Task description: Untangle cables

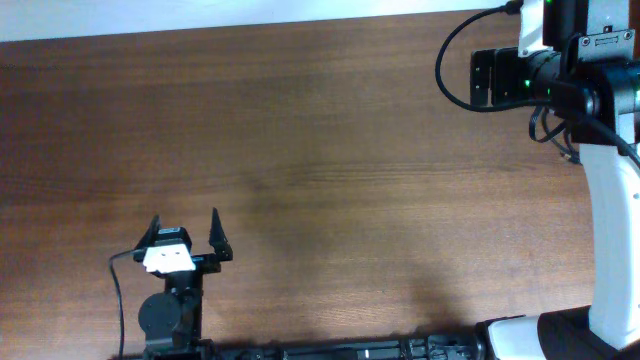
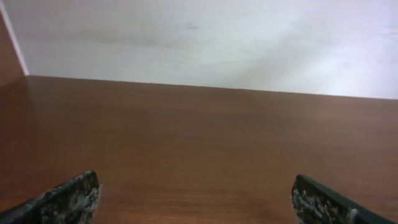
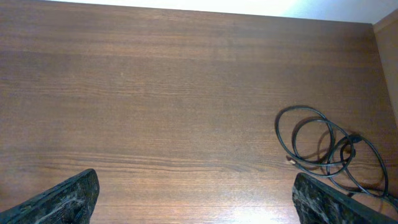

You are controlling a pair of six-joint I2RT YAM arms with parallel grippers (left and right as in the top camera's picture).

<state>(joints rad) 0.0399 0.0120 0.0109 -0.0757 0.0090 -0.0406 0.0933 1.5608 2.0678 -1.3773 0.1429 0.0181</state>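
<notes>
The cables [image 3: 328, 147] are thin black cords looped together in a small bundle, lying on the wooden table at the right of the right wrist view. In the overhead view only thin loops of the cables [image 1: 570, 153] show, beside the right arm. My right gripper [image 3: 195, 179] hangs open above bare wood, and its right finger [image 3: 323, 202] is just below and left of the bundle without touching it. My left gripper [image 1: 185, 228] is open near the table's front left, far from the cables, with nothing between its fingers.
The right arm [image 1: 610, 200] stretches along the table's right side, with its wrist near the far edge. A pale wall [image 2: 199, 37] rises behind the table's far edge. A brown side panel [image 3: 388, 56] borders the table to the right of the bundle.
</notes>
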